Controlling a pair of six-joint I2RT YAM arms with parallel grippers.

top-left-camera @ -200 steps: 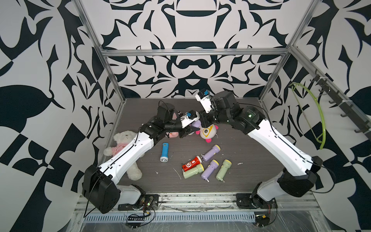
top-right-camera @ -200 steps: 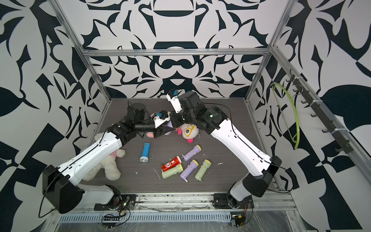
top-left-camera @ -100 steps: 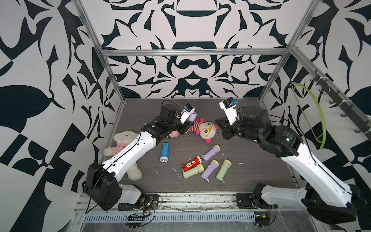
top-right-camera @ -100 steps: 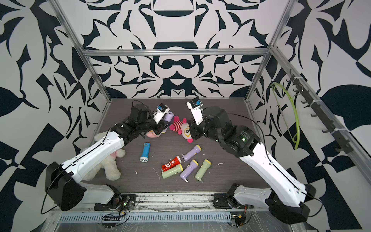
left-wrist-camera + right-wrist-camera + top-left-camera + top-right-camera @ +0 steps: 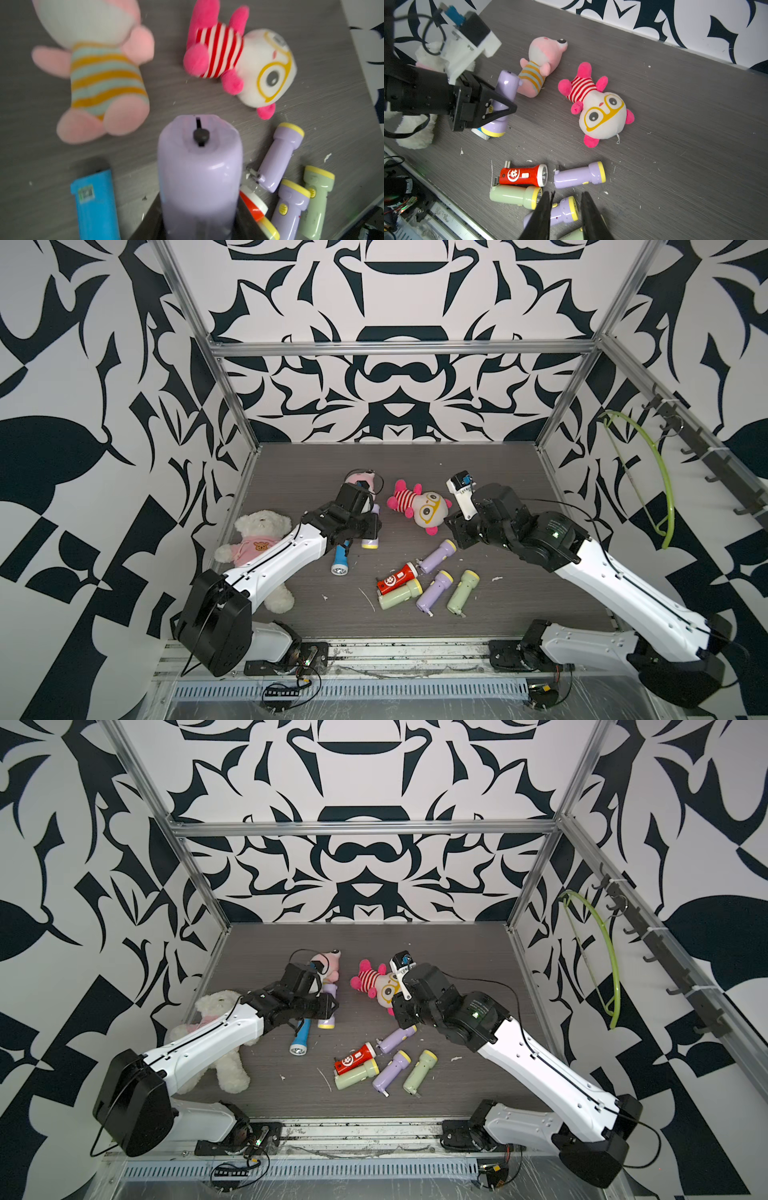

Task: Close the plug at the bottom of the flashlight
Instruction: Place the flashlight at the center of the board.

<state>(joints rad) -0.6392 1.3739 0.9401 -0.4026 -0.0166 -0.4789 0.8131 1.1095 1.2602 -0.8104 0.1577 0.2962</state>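
This looks like a robot test lab; a booth with walls (image 5: 395, 377) in black and white shapes, metal bars (image 5: 399, 348) and a grey floor (image 5: 498, 489); two robot arms (image 5: 615, 589) sit on a rail (image 5: 407, 651) with loose wires (image 5: 286, 686); soft toys (image 5: 428, 510) and little torches (image 5: 436, 593) lie about.

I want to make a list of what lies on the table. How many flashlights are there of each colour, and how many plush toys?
Purple flashlights: 3
Green flashlights: 2
Red flashlight: 1
Blue flashlight: 1
Plush toys: 3
Total: 10
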